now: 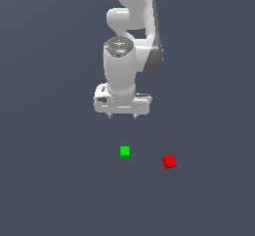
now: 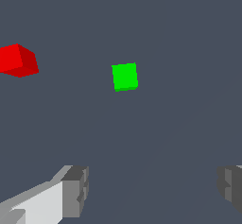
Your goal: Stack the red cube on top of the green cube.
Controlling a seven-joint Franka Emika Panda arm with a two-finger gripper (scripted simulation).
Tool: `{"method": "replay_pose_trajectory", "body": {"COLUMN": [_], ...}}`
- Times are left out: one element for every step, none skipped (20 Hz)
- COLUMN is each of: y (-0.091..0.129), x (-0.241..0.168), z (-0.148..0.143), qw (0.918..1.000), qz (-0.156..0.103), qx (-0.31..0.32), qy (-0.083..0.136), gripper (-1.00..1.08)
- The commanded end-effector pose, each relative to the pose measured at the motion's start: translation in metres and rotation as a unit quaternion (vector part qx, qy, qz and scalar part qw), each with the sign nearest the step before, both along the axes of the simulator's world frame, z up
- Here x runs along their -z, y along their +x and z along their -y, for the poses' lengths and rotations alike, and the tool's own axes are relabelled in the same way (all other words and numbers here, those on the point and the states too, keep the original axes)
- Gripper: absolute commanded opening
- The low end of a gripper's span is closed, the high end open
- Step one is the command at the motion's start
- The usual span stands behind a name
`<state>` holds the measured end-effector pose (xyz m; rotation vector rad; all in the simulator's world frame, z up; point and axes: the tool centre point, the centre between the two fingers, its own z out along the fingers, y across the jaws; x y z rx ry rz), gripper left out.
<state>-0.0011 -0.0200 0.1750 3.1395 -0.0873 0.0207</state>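
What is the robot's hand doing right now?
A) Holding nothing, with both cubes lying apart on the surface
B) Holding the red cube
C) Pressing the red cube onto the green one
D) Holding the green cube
A: the gripper is open with nothing between its fingers, while the green cube and the red cube sit apart from each other on the surface.

The arm (image 1: 132, 26) runs off the exterior view's top edge, so its base is unseen. In the wrist view, the red cube (image 2: 18, 60) is clipped by the picture's edge, and both fingers (image 2: 75, 190) of the gripper (image 2: 151, 190) are cut off too, one showing only a sliver.
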Motion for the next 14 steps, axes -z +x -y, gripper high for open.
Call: {"method": "replay_pose_trajectory", "body": {"y": [0.000, 0.000, 0.001, 0.002, 0.003, 0.004, 0.006, 0.009, 0.011, 0.014, 0.017, 0.020, 0.024, 0.028], "x": [0.000, 0.000, 0.000, 0.001, 0.002, 0.003, 0.004, 0.006, 0.008, 0.010, 0.012, 0.014, 0.017, 0.020], "z": [0.000, 0.000, -0.001, -0.002, -0.003, -0.005, -0.008, -0.010, -0.014, -0.017, -0.021, -0.025, -0.030, -0.035], "qw": [1.0000, 1.0000, 1.0000, 1.0000, 1.0000, 1.0000, 1.0000, 1.0000, 1.0000, 0.9999, 0.9999, 0.9999, 0.9998, 0.9997], "qz": [0.000, 0.000, 0.000, 0.000, 0.000, 0.000, 0.000, 0.000, 0.000, -0.001, -0.001, -0.001, -0.001, -0.001], "qx": [0.000, 0.000, -0.001, -0.001, -0.002, -0.004, -0.005, -0.007, -0.009, -0.011, -0.014, -0.016, -0.019, -0.022], "qy": [0.000, 0.000, 0.000, 0.000, 0.000, 0.000, 0.000, 0.000, 0.000, 0.000, 0.000, 0.000, 0.001, 0.001], "gripper": [1.00, 1.00, 1.00, 1.00, 1.00, 1.00, 1.00, 1.00, 1.00, 1.00, 1.00, 1.00, 1.00, 1.00]}}
